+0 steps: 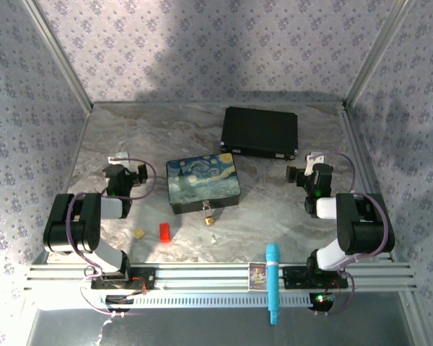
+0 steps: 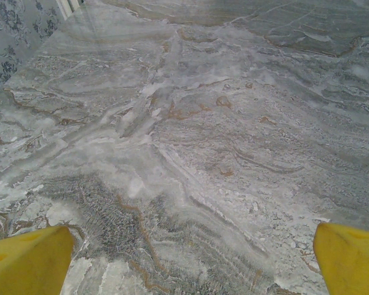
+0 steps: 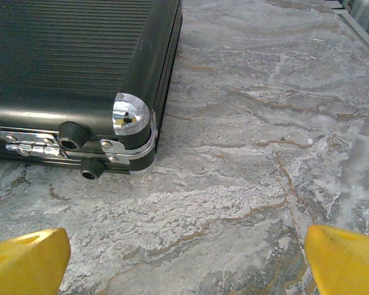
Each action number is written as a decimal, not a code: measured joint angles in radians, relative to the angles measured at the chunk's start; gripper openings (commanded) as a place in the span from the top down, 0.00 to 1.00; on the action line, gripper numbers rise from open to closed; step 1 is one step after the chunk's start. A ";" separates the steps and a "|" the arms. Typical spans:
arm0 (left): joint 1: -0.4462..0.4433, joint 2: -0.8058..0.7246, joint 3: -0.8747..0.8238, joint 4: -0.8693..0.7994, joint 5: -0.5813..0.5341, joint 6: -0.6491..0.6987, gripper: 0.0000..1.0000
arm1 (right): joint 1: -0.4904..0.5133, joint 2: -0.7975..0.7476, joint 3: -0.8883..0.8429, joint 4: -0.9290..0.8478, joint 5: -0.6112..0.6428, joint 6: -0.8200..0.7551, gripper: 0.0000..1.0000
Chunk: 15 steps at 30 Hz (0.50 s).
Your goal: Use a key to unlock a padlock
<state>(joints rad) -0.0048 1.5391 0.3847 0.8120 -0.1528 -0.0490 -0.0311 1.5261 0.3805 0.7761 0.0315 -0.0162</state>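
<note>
Two grippers: left gripper (image 2: 189,261) and right gripper (image 3: 184,261) spread wide, holding nothing; fingertips (image 2: 31,258) cut off by frame.
Padlock (image 1: 210,218): at near face of painted box (image 1: 203,184), mid-table; shackle too small to resolve.
Key (image 1: 214,239): faint silvery speck just near of Padlock.

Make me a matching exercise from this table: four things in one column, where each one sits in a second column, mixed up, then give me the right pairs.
Column one:
1. painted box
2. black case
3. red block
4. blue marker

Column two:
a. lying across the front rail
b. far side of the table, right of centre
c. middle of the table, with the padlock at its front
d. near side, left of centre, beside a small yellow piece

Pairs: 1-c, 2-b, 3-d, 4-a.
</note>
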 measured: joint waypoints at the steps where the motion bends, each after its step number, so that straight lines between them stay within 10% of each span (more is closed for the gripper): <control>1: 0.000 0.000 0.000 0.000 0.000 0.000 0.00 | 0.000 0.000 0.000 -0.001 -0.002 0.000 0.01; 15: -0.002 -0.416 0.104 -0.428 -0.071 -0.189 0.00 | -0.004 -0.417 0.131 -0.423 -0.048 0.080 0.01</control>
<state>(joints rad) -0.0063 1.1229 0.4885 0.3840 -0.2237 -0.2379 -0.0353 1.1088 0.5117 0.3527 -0.0162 0.0639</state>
